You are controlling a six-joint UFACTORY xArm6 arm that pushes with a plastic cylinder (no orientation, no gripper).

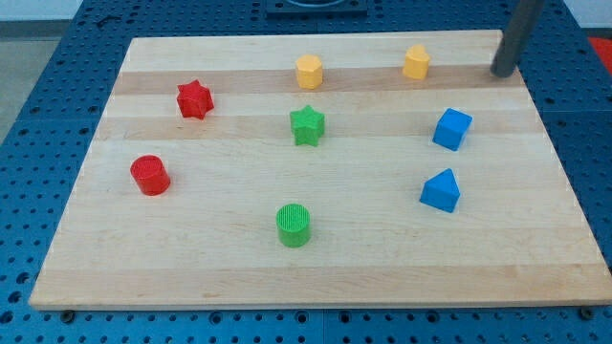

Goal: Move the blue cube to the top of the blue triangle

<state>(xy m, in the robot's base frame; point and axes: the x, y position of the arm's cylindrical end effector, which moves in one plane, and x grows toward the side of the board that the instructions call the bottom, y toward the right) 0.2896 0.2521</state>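
Note:
The blue cube (451,129) sits on the wooden board (239,258) at the view's right, upper middle. The blue triangle (441,190) lies just below it, a small gap between them. My tip (501,73) is the end of the dark rod at the view's top right, near the board's top edge. It stands above and to the right of the blue cube, apart from it and touching no block.
A yellow block (416,61) and a yellow hexagon (309,72) lie near the top edge. A green star (307,125) sits mid-board, a green cylinder (294,225) lower down. A red star (194,99) and a red cylinder (150,176) lie at the left.

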